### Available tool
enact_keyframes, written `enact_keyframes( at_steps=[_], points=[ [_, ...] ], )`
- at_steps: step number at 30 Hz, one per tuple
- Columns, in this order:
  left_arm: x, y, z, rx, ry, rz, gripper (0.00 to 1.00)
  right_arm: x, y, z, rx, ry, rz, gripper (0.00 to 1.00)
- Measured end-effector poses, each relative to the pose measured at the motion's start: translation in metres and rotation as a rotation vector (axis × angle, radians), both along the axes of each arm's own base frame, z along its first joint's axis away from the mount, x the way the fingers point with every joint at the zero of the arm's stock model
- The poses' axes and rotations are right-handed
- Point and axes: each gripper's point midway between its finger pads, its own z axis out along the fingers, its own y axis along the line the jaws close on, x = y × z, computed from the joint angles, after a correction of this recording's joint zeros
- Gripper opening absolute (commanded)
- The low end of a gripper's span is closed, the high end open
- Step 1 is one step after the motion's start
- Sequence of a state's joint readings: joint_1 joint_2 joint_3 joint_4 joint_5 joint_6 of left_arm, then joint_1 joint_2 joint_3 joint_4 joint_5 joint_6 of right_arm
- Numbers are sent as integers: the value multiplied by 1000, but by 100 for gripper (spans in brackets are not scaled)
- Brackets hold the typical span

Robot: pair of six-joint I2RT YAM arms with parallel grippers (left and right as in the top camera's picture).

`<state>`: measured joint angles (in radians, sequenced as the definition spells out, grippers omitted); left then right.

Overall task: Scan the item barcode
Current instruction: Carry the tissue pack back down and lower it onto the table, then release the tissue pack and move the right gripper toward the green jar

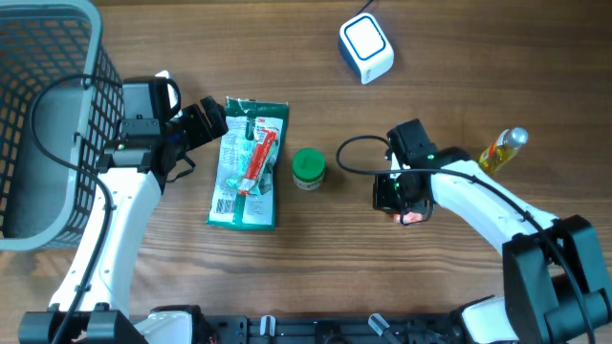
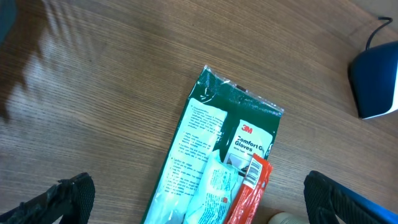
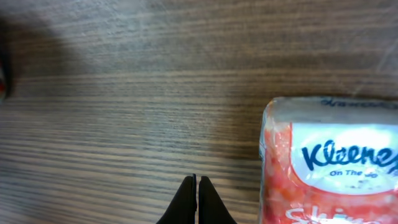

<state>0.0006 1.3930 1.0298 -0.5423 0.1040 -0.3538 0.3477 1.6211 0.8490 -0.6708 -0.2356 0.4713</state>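
A green and white 3M gloves packet (image 1: 246, 164) lies flat on the table with a red tube pack (image 1: 259, 158) on top of it. In the left wrist view the packet (image 2: 214, 162) and the red pack's barcode end (image 2: 255, 171) sit between my left gripper's (image 2: 199, 208) wide open fingers (image 2: 68, 199). My left gripper (image 1: 210, 117) hovers at the packet's upper left end. My right gripper (image 3: 196, 182) is shut on nothing, just left of an orange Kleenex tissue pack (image 3: 329, 162). From overhead that gripper (image 1: 402, 203) covers most of the tissue pack (image 1: 413, 217). The white and blue scanner (image 1: 366, 48) stands at the back.
A green-capped jar (image 1: 308, 167) stands between the packet and the right arm. A yellow bottle (image 1: 504, 150) stands at the right. A grey mesh basket (image 1: 43, 115) fills the left edge. The scanner (image 2: 376, 81) also shows at the left wrist view's right edge.
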Motion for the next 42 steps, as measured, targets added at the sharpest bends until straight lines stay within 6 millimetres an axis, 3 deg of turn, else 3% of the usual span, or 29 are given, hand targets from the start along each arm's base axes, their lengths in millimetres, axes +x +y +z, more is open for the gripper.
enact_keyframes(
  at_steps=[11, 21, 27, 33, 42],
  points=[
    [0, 0, 0, 0, 0, 0, 100, -4, -11, -5, -55, 11, -22, 5],
    [0, 0, 0, 0, 0, 0, 100, -31, -67, -4, -361, 103, -40, 5],
    [0, 0, 0, 0, 0, 0, 100, -1, -49, 20, -296, 37, -55, 9],
    [0, 0, 0, 0, 0, 0, 100, 3, -26, 21, -172, 35, -53, 6],
    [0, 0, 0, 0, 0, 0, 100, 4, -22, 13, -140, 17, -53, 4]
  ],
)
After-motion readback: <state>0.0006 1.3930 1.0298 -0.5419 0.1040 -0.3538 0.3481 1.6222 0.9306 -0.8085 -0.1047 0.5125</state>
